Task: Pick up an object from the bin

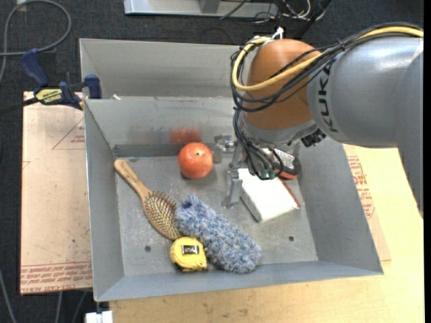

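At frame centre the end effector (234, 192) hangs just beside the white rectangular block (273, 200), right of the round red apple (195, 161). Spread or pinched, I cannot tell. Looks like the grasp step: next, close firmly, lift.

The apple (195, 161) lies behind the hairbrush (156, 211), tape measure (188, 254) and duster (222, 237), the box (273, 200) right of them.

1. The bin (101, 180) is dull grey metal.
2. The hairbrush (145, 197) is smooth wood.
3. The apple (195, 160) looks glossy.
4. The duster (219, 237) is shaggy cloth.
5. The tape measure (188, 254) is shiny plastic.
6. The white block (269, 197) looks matt.
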Available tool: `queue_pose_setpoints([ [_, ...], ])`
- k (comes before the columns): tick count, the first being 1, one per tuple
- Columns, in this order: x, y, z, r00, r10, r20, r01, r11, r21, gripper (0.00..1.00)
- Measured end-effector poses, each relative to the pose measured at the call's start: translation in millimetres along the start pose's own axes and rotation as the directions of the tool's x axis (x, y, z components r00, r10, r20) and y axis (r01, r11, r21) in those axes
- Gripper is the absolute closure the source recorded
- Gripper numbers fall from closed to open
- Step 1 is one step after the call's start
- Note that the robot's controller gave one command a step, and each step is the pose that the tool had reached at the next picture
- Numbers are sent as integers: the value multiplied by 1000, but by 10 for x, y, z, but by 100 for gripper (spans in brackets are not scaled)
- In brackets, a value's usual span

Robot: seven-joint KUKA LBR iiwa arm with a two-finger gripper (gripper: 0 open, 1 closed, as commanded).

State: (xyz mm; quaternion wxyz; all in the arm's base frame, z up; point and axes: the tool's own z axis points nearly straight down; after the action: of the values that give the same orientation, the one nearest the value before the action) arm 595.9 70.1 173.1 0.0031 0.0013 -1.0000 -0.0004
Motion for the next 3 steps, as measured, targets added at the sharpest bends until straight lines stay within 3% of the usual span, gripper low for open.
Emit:
queue_pose_setpoints([
  [1,-14,-3,-49,1000,2,8,-2,1000,-1,0],
  [2,229,42,585,1000,14,8,-14,1000,-2,0],
  [3,322,10,816,1000,10,0,-10,1000,-1,0],
])
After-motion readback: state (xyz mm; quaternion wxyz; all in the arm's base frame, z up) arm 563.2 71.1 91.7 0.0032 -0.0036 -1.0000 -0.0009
